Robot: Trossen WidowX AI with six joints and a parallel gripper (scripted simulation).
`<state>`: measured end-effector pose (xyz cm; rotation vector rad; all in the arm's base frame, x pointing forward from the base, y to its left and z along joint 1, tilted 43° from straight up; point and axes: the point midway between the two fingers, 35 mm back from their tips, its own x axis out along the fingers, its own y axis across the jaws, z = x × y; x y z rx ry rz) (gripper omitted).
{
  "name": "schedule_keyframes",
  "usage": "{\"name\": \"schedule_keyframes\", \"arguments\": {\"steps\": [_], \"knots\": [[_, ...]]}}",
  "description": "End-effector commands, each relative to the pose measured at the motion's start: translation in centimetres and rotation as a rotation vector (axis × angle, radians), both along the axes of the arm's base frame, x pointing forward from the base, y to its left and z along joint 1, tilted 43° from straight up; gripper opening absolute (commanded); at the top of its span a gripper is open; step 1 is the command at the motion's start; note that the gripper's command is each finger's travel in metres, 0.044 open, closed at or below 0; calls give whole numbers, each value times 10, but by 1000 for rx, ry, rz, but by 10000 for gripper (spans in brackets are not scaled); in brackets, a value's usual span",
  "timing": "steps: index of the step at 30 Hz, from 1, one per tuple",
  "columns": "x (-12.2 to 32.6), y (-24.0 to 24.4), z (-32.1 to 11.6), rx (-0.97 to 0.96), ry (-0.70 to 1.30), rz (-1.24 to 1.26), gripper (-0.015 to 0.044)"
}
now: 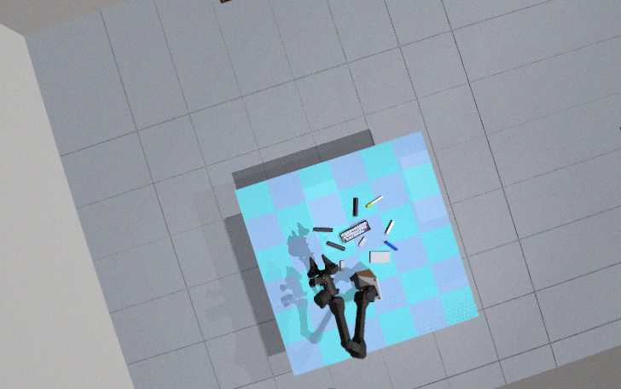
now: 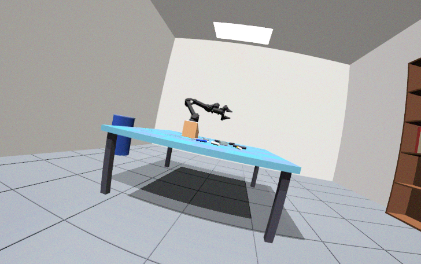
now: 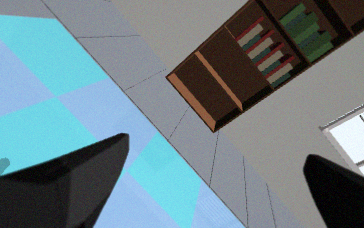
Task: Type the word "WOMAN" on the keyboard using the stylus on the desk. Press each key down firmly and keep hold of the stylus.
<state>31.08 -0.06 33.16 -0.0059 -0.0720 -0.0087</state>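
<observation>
The keyboard [image 1: 354, 231], dark-framed with pale keys, lies at a slant near the middle of the desk. A blue pen-like stylus [image 1: 390, 245] [image 2: 201, 140] with a thin pale tip lies on the desk to its lower right in the top view. A white pen with a yellow end [image 1: 374, 201] lies above the keyboard there. My gripper [image 1: 317, 257] [image 2: 231, 114] [image 3: 215, 151] is wide open and empty, high above the desk, to the lower left of the keyboard in the top view. The wrist view shows neither keyboard nor stylus.
Black bars [image 1: 355, 206] [image 1: 322, 229] [image 1: 335, 246] lie around the keyboard. A white stick [image 1: 389, 227], a pale box [image 1: 380, 257] and small grey blocks [image 1: 362, 241] [image 1: 341, 264] lie nearby. A bookshelf [image 3: 220, 80] stands beyond the desk edge.
</observation>
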Motion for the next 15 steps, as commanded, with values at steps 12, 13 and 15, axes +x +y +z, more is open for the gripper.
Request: {"name": "schedule_keyframes", "arguments": {"steps": [12,13,15], "knots": [[65,2,-153,-17,679,238,125],[66,2,-167,-1,738,265,99],[66,1,-195,40,854,320,46]]}}
